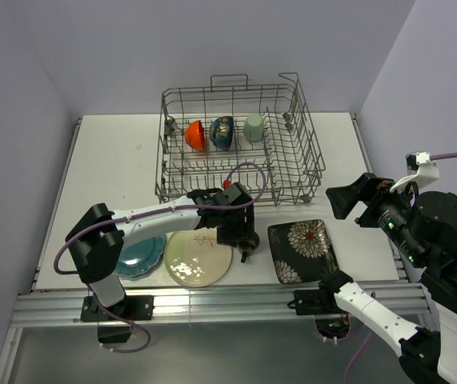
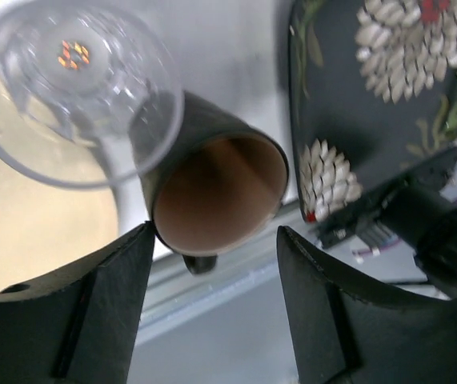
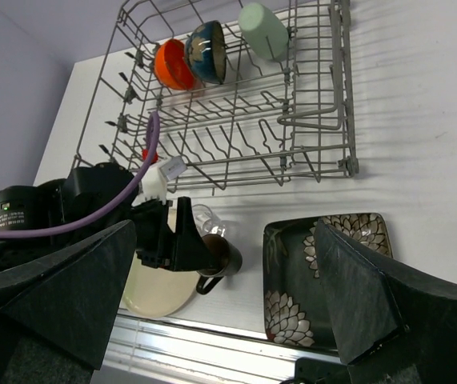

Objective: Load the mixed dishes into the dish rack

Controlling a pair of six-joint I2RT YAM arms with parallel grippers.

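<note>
Fingers of the left gripper (image 1: 242, 236) hang over the brown ceramic mug (image 1: 249, 245), which stands upright between the cream round plate (image 1: 198, 258) and the black square floral plate (image 1: 302, 250). From the left wrist, the dark fingers (image 2: 108, 304) flank the mug's open mouth, its long axis running away from them; whether they pinch it yet I cannot tell. From the right wrist, the fingers (image 3: 52, 296) of the right gripper (image 3: 226, 240) gape wide on nothing, well apart from the mug.
</note>
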